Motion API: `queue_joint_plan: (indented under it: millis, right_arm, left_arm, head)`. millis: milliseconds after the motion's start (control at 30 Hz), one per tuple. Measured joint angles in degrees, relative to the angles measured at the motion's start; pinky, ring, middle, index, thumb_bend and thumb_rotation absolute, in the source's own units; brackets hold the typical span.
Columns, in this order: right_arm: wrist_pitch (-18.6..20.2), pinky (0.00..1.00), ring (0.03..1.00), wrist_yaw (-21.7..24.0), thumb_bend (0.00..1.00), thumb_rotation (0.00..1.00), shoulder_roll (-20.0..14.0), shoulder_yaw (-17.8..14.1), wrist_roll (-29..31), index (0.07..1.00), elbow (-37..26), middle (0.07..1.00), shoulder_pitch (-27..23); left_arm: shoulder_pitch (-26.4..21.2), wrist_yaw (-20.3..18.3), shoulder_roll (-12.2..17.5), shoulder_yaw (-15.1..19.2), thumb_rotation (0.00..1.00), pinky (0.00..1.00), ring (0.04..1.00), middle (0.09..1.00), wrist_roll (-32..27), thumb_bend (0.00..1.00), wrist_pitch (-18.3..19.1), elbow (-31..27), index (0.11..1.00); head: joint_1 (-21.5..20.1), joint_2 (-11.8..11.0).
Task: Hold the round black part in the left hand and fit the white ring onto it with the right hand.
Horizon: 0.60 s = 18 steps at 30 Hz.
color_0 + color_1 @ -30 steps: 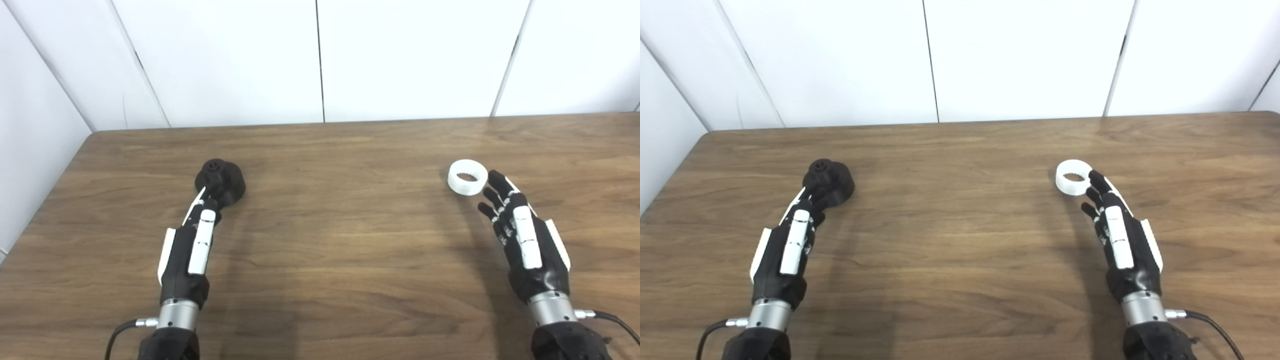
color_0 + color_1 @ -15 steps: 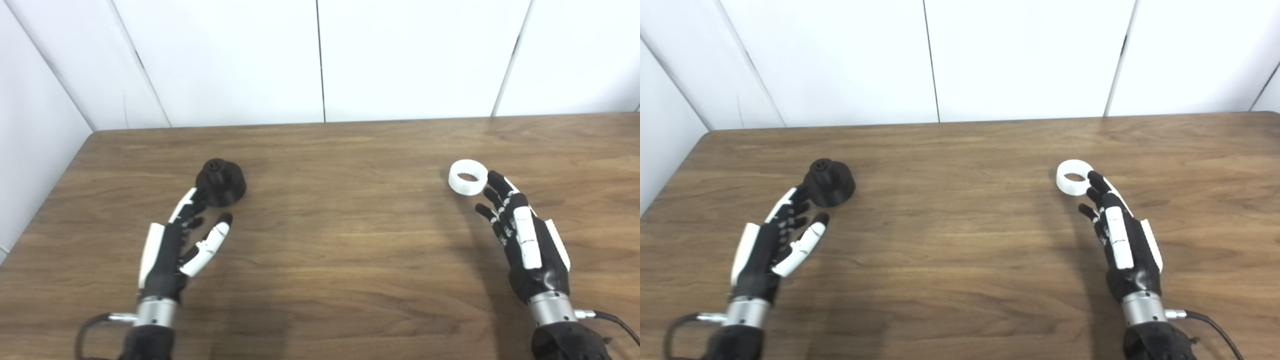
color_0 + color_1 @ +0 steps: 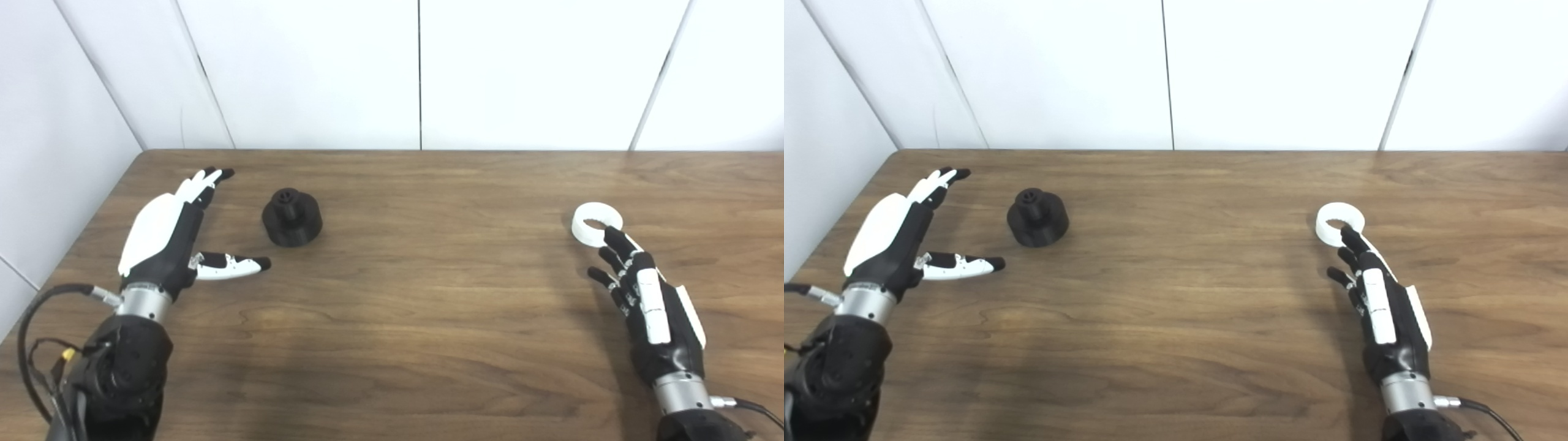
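Left eye view: round black part (image 3: 292,209) sits on worktop (image 3: 416,306), just right of left robot hand (image 3: 168,236), released w/ fingers spread, apart from it; right eye view: white ring (image 3: 1339,224) touches fingertips of right robot hand (image 3: 1381,312), released, holding nothing.

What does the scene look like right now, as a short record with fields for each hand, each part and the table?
left hand: open, fingers spread, left of the black part, not touching it
right hand: open, holding nothing, fingertips at the near edge of the white ring
black part: round, standing on the table, knob up
white ring: lying flat on the table
table: brown wood
task state: nothing grasped yet
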Motion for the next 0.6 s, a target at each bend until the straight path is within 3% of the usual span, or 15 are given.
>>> queue_joint_plan:
  millis: [133, 367, 600]
  right_arm:
    - [-0.2, 0.84, 0.933, 0.0, 0.60, 0.91, 0.2, 0.1, 0.0, 0.865, 0.1, 0.928, -0.1]
    - [-1.0, 0.85, 0.937, 0.0, 0.60, 0.91, 0.4, 0.3, -0.2, 0.867, 0.2, 0.931, -0.3]
    - [-1.4, 0.84, 0.931, 0.0, 0.61, 0.91, 0.5, 0.3, -0.3, 0.862, 0.3, 0.931, -0.3]
  left_arm:
    - [-3.2, -2.6, 2.8, -1.0, 0.19, 0.89, 1.000, 0.992, 0.9, 0.99, 0.0, 4.0, 0.893]
    - [-10.0, -6.2, 9.2, -7.4, 0.26, 0.90, 1.000, 0.977, 1.6, 1.00, -3.7, 15.4, 0.865]
    - [-13.4, -6.5, 9.4, -9.1, 0.26, 0.90, 1.000, 0.974, 0.8, 0.96, -5.0, 21.5, 0.868]
  head:
    - [-0.1, -0.4]
    - [-0.4, -0.8]
    - [-0.6, -0.9]
